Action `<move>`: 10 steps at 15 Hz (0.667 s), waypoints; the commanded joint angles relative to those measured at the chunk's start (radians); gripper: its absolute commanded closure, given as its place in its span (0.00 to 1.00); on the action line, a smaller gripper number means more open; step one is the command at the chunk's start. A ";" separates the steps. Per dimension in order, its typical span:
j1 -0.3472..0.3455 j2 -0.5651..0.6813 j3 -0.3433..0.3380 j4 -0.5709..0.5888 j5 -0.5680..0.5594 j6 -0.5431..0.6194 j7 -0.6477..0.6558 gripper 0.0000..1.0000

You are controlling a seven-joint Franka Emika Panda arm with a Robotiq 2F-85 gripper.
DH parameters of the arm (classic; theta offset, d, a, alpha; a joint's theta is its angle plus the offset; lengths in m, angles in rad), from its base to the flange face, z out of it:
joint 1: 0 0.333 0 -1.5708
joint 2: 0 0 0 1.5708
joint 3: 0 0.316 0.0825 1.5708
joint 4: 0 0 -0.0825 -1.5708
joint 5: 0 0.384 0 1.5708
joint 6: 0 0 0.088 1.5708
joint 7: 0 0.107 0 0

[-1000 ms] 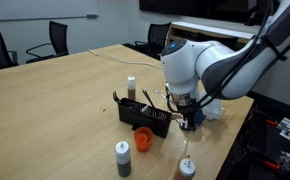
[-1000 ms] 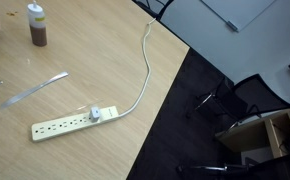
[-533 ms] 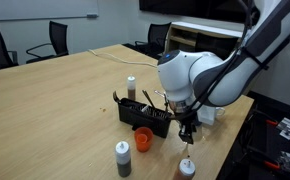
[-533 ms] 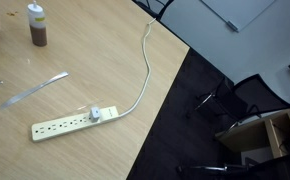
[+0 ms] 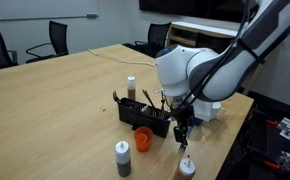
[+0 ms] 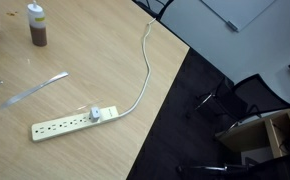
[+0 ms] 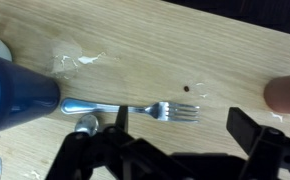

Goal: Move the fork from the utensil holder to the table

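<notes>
The silver fork [image 7: 135, 108] lies flat on the wooden table [image 7: 185, 50] in the wrist view, tines pointing right. My gripper [image 7: 182, 128] hangs just above it, open, its black fingers [image 7: 243, 130] standing on either side of the tines and touching nothing. In an exterior view the gripper [image 5: 183, 138] points down at the table [image 5: 65, 90] just right of the black utensil holder [image 5: 143, 112]. The fork itself is too small to make out there.
An orange cup [image 5: 143, 138] and two bottles [image 5: 123, 158] [image 5: 187, 167] stand near the holder. A blue cup [image 7: 15, 95] and a rounded silver utensil end [image 7: 85, 124] lie left of the fork. A power strip [image 6: 73, 122] and a silver utensil [image 6: 35, 90] lie by the table edge.
The gripper has gone from shut to open, letting go of the fork, and has shifted slightly left along the holder's side.
</notes>
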 commanded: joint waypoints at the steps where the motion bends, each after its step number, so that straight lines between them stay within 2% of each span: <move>1: -0.017 -0.039 0.013 -0.019 0.075 0.015 -0.059 0.00; 6: -0.037 -0.145 0.037 -0.051 0.239 -0.057 -0.065 0.00; 10: -0.035 -0.275 0.042 -0.114 0.336 -0.094 -0.052 0.00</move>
